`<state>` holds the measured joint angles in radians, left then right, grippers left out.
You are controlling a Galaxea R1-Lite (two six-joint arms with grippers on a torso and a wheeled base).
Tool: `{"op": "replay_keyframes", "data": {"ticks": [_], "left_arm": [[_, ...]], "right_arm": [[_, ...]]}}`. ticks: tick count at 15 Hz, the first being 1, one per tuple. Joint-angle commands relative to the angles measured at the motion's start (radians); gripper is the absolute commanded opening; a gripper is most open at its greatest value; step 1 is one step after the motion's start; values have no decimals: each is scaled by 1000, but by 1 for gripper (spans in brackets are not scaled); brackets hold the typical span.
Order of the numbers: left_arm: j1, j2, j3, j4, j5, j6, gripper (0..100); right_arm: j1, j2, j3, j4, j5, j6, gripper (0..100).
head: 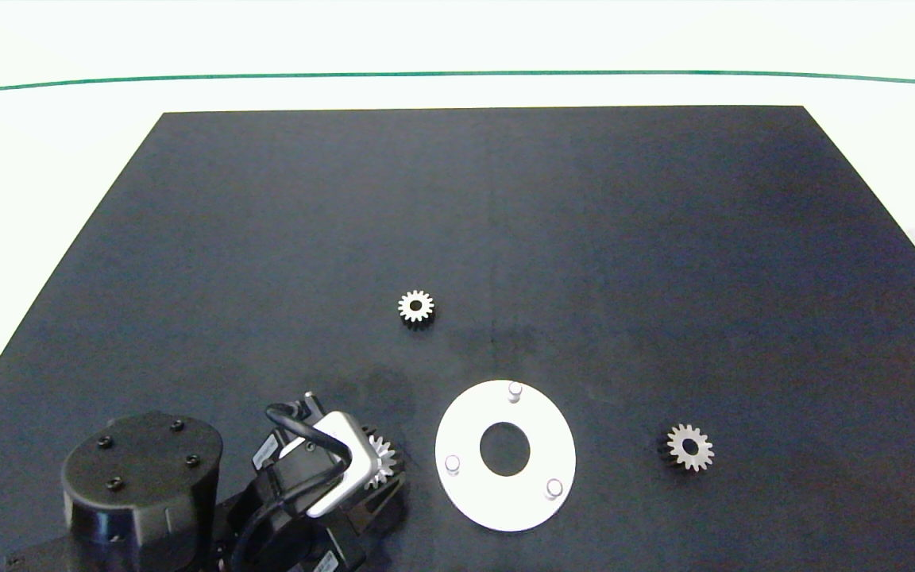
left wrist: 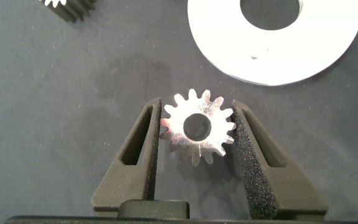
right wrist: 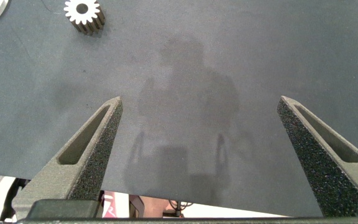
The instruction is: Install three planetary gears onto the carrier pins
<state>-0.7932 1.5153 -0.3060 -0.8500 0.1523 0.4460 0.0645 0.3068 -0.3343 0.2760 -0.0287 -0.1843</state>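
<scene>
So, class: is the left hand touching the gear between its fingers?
Touching. The left wrist view shows the gear between the left hand's fingers, its teeth pressed against both pads with no gap showing.

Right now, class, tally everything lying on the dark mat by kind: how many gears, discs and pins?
Gears: 3, one between the left gripper's fingers, one farther back, one right of the disc.
White disc: 1.
Pins on the disc: 3, all bare.
Total: 7.
</scene>
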Motion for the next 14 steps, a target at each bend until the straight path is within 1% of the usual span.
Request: {"op": "replay_keyframes", "data": {"ticks": [1,2,6,7,9,10,12,14], "left_arm": [[-3,-32,-47,40,3,3,7],[-3,-49,-58,72,3,3,7],[-4,-161,-147,335,4,2,7],[-4,-162,-162,359,9,0,7],[-46,-156,-171,364,26,-4,7],[-49,-155,-173,364,29,-4,7],[-87,-152,-177,367,52,-15,7],[-118,-153,-177,379,53,-20,7]], "right_arm": [[1,2,0,2,0,-1,100],[1,3,0,2,0,-1,100],[0,5,0,2,0,-3,100],[1,3,0,2,0,-3,100],[1,3,0,2,0,-4,100],[1,3,0,2,0,-4,100],[1,3,1,2,0,-4,100],[1,5,3,2,0,-4,100]]}}
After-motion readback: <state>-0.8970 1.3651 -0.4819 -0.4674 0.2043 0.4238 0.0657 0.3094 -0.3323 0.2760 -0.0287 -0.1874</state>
